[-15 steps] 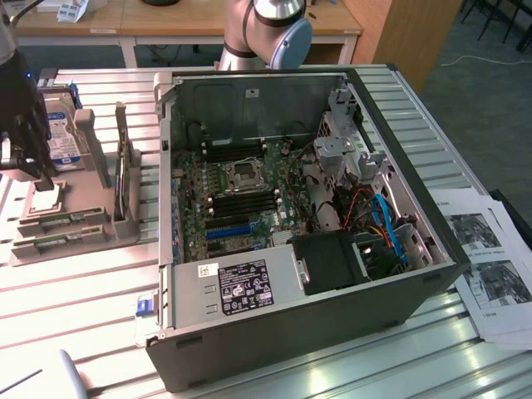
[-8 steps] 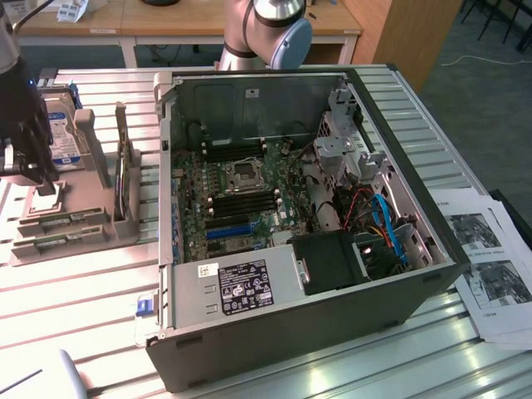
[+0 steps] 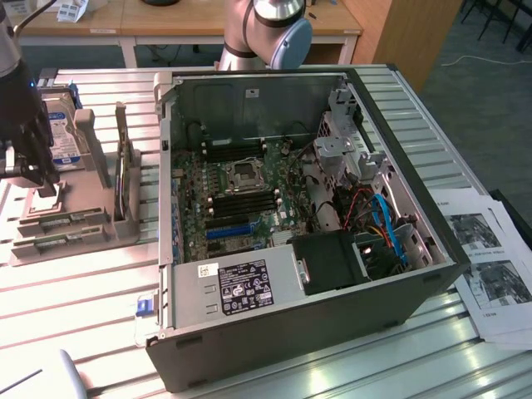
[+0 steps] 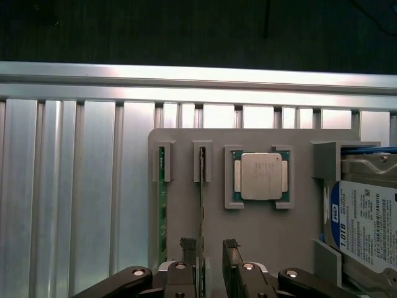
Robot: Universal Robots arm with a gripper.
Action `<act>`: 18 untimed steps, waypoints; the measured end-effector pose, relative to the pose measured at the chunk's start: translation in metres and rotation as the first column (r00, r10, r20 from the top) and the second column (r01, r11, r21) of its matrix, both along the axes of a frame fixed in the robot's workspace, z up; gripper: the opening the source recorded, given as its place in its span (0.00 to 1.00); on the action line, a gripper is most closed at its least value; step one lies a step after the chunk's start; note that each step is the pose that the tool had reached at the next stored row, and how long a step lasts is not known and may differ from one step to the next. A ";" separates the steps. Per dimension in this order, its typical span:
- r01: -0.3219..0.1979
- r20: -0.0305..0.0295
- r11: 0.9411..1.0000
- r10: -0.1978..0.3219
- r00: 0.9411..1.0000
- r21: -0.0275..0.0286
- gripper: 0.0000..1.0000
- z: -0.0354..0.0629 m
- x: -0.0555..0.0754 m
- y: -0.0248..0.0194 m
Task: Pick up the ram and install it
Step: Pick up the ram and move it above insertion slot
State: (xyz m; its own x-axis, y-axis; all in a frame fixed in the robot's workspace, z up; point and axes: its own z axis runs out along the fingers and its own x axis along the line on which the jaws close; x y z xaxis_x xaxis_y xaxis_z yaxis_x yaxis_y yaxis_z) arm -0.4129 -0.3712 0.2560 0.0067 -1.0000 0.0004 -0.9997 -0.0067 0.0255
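Two green ram sticks stand on edge in slots of a grey holder (image 4: pixel 186 205). One ram stick (image 4: pixel 201 211) runs down between my fingertips, close to one finger (image 4: pixel 188 247) and with a gap to the other. The second ram stick (image 4: pixel 162 217) stands one slot further out. My gripper (image 4: pixel 209 248) is open, low over the holder and straddling the first stick. In the exterior view the gripper (image 3: pixel 32 176) hangs at the far left above the holder (image 3: pixel 79 237), where the sticks (image 3: pixel 60 223) show as thin strips. The open computer case (image 3: pixel 291 216) lies to the exterior view's right, motherboard (image 3: pixel 241 195) exposed.
A square silver processor (image 4: pixel 260 176) sits in a pocket of the holder beside the sticks. A hard drive (image 4: pixel 366 217) with a blue-white label stands at the holder's end. Printed papers (image 3: pixel 486 266) lie at the exterior view's right. The ribbed metal table (image 4: pixel 74 186) has an edge rail nearby.
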 end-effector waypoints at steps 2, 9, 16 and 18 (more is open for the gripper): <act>0.000 0.000 1.000 0.000 1.000 0.000 0.31 0.0000 0.000 0.0000; 0.000 0.000 1.000 0.000 1.000 0.000 0.31 0.0000 0.000 0.0000; 0.000 0.000 1.000 0.000 1.000 0.000 0.31 -0.0001 0.000 -0.0024; 0.000 0.000 1.000 0.000 1.000 0.000 0.31 0.0000 0.000 -0.0052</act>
